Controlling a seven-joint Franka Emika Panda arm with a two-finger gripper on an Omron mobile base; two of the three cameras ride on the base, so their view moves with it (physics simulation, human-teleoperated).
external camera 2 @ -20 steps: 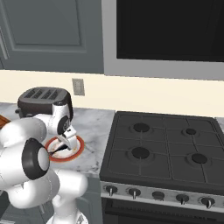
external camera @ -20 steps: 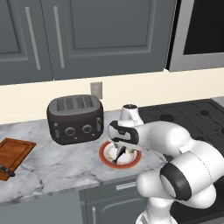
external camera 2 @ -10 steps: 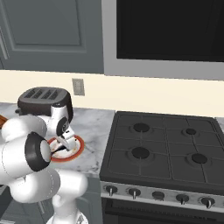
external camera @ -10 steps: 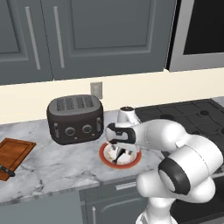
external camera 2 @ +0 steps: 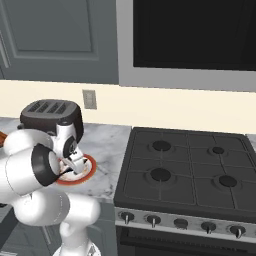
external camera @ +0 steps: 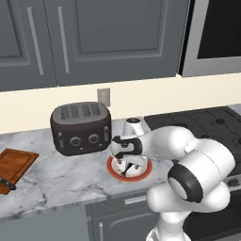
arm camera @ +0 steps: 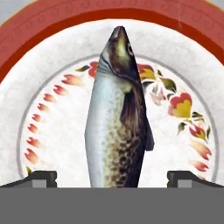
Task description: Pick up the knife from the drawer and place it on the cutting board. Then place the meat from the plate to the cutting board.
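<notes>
**Supervisor:** Report the state of the hand and the position of the fish.

**Operator:** I see the two-finger gripper (arm camera: 112, 177) spread wide, with the fish ungripped between its jaws. In the hand view, one dark fingertip (arm camera: 40, 177) stands on each side of the meat (arm camera: 117, 118), a slender silvery and dark grey fish-shaped piece. Neither fingertip touches it. The fish lies on the white patterned centre of the round plate with the broad orange-red rim (arm camera: 39, 33), its head toward the top of that view.

**Supervisor:** Where does the plate stand?

**Operator:** I see the plate (external camera: 115, 169) on the grey-veined marble counter (external camera: 52, 179), close to the front edge, just beside the black four-slot toaster (external camera: 81, 128) and left of the black gas hob (external camera 2: 187, 170). The gripper (external camera: 129, 167) hangs directly over the plate, pointing down at it.

**Supervisor:** And the board?

**Operator:** I see the reddish-brown wooden cutting board (external camera: 15, 165) at the left end of the counter, well apart from the plate. The knife's black handle (external camera: 6, 183) lies at the board's front edge, at the picture's left border. I cannot make out its blade.
</notes>
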